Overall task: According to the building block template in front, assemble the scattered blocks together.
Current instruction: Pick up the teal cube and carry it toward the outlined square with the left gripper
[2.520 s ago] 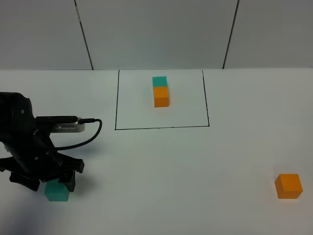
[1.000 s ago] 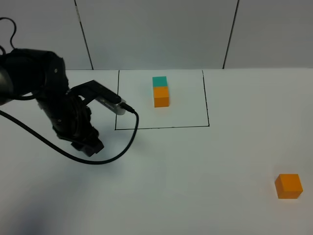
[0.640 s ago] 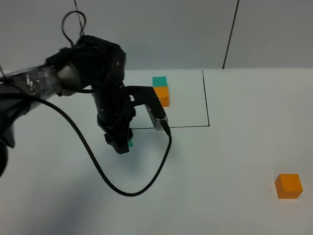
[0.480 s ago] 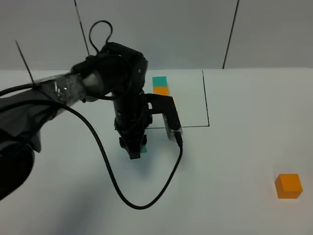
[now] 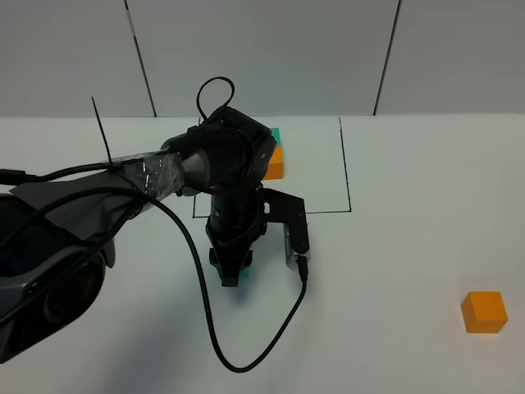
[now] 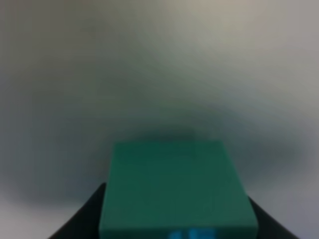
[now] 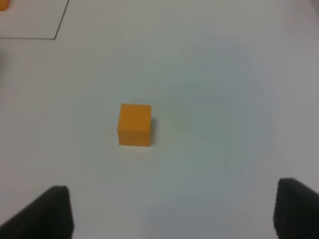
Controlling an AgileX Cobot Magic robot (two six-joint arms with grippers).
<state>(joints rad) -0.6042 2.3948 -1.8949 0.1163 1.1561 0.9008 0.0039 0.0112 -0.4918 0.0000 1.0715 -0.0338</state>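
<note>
My left gripper (image 5: 230, 274) is shut on the teal cube (image 6: 177, 186) and holds it low over the table, just in front of the black drawn frame (image 5: 271, 214). In the exterior view the gripper hides most of that cube. Inside the frame, the template's orange cube (image 5: 275, 162) shows, and its teal cube (image 5: 276, 133) peeks out behind my arm. The loose orange cube (image 5: 484, 312) sits at the front right. It also shows in the right wrist view (image 7: 134, 124), ahead of my open, empty right gripper (image 7: 174, 209).
The left arm's black cable (image 5: 246, 361) loops over the table in front of the gripper. White wall panels stand behind the table. A corner of the frame line (image 7: 60, 25) shows in the right wrist view.
My left gripper lifted the teal cube from the front left and carried it right, to just in front of the frame. The orange cube has not moved.
</note>
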